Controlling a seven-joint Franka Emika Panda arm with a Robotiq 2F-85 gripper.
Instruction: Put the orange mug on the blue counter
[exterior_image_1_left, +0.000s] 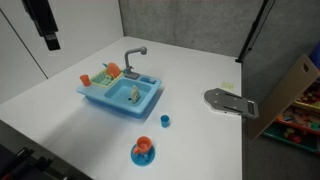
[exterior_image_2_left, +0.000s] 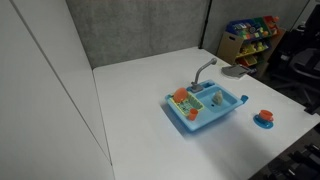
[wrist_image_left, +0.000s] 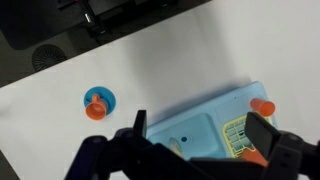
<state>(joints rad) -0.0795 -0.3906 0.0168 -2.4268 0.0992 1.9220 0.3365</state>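
1. Orange mug (exterior_image_1_left: 143, 147) stands upright on a blue saucer (exterior_image_1_left: 143, 157) near the front edge of the white table (exterior_image_1_left: 200, 60) in an exterior view, well apart from the blue toy sink (exterior_image_1_left: 120, 92). A small blue cup (exterior_image_1_left: 165, 120) stands between saucer and sink, off to one side. The gripper (exterior_image_1_left: 50, 42) hangs high above the toy sink, pointing down and well apart from the mug. From here I cannot tell how far its jaws are spread. It touches nothing. A grey flat object (exterior_image_1_left: 230, 102) lies at the table's edge, near a toy shelf (exterior_image_1_left: 295, 110).

2. In an exterior view from the opposite side, the orange mug (exterior_image_2_left: 264, 115) sits on its saucer (exterior_image_2_left: 264, 123) near the table edge, apart from the toy sink (exterior_image_2_left: 205, 108). The sink's grey faucet (exterior_image_2_left: 205, 70) rises at the back, and orange pieces (exterior_image_2_left: 181, 96) rest in its side compartment.

3. In the wrist view the gripper (wrist_image_left: 198, 128) looks straight down, with its two dark fingers (wrist_image_left: 137, 125) spread wide and nothing between them. The toy sink (wrist_image_left: 200, 125) lies directly below the gap. The orange mug (wrist_image_left: 97, 103) stands on its saucer (wrist_image_left: 98, 93) well off to the side on the bare table (wrist_image_left: 180, 60), outside the fingers. An orange piece (wrist_image_left: 262, 107) sits at the sink's corner. Any lettering is too small to read.
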